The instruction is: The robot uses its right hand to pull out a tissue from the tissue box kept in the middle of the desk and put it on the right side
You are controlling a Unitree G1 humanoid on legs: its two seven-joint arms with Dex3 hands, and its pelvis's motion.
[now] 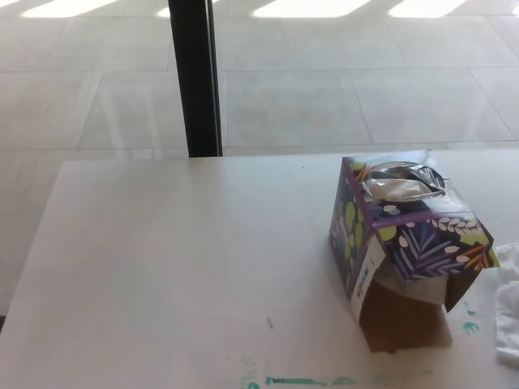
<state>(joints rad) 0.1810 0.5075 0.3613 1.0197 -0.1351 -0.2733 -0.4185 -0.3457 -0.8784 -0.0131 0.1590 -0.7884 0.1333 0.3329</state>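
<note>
looking down from the robot's head onto a pale counter (162, 259) that fills the lower part of the view. neither robot hand shows anywhere, so whether they are wide, narrow or holding something cannot be told.

a cube-shaped tissue box (405, 235) stands on the right part of the counter. it is purple with green, white and orange leaf prints. its top has an oval opening lined with shiny clear film (401, 180); whether a tissue sticks up through it is too hard to tell. the box's near side is torn open: a flap (365, 279) hangs down at the left of the gap, and a bare brown cardboard panel (401, 320) lies on the counter beneath, with something pale visible inside the gap.

a crumpled white tissue (508, 304) lies on the counter at the right edge of the view, just right of the box and apart from it, partly cut off by the frame.

green paint smudges (300, 379) mark the near edge of the counter, and smaller green marks (469, 324) sit between the box and the tissue. a tiny dark fleck (269, 322) lies on the bare surface left of the box.

beyond the far edge is a tiled floor (324, 89) with bright patches of light at the top. a black upright post (195, 77) rises from behind the far edge, left of centre.
</note>
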